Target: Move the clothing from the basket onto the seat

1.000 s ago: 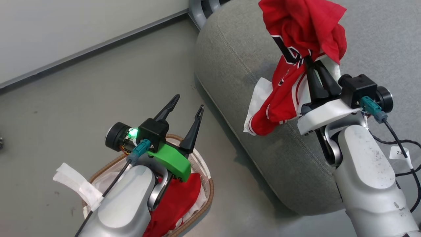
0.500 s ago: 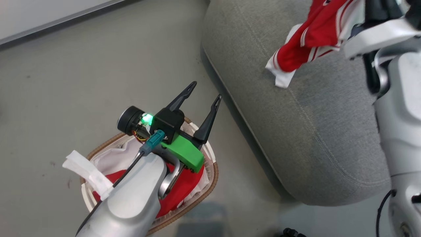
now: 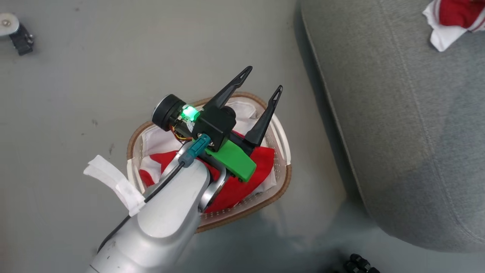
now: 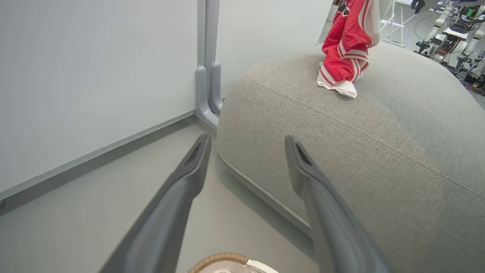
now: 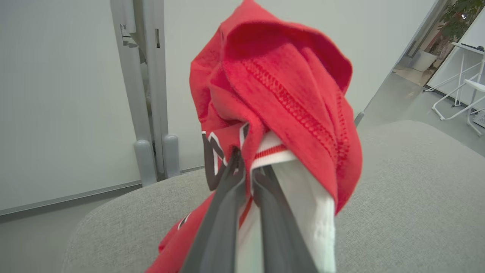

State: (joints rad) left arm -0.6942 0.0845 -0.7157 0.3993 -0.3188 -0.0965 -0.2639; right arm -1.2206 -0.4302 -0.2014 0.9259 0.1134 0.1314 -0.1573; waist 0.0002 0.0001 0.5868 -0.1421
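Right wrist view, right gripper (image 5: 248, 163) clamping clothing (image 5: 288, 87), head view, basket (image 3: 279, 144)

Red clothing (image 3: 261, 163) lies in the basket (image 3: 246, 212) — a striped piece (image 4: 343, 64) touches the seat (image 4: 379, 151).

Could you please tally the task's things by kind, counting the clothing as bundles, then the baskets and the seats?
Clothing bundles: 2 (basket clothing; held clothing, pinched in the right gripper)
Baskets: 1 (the basket)
Seats: 1 (the seat)
Total: 4
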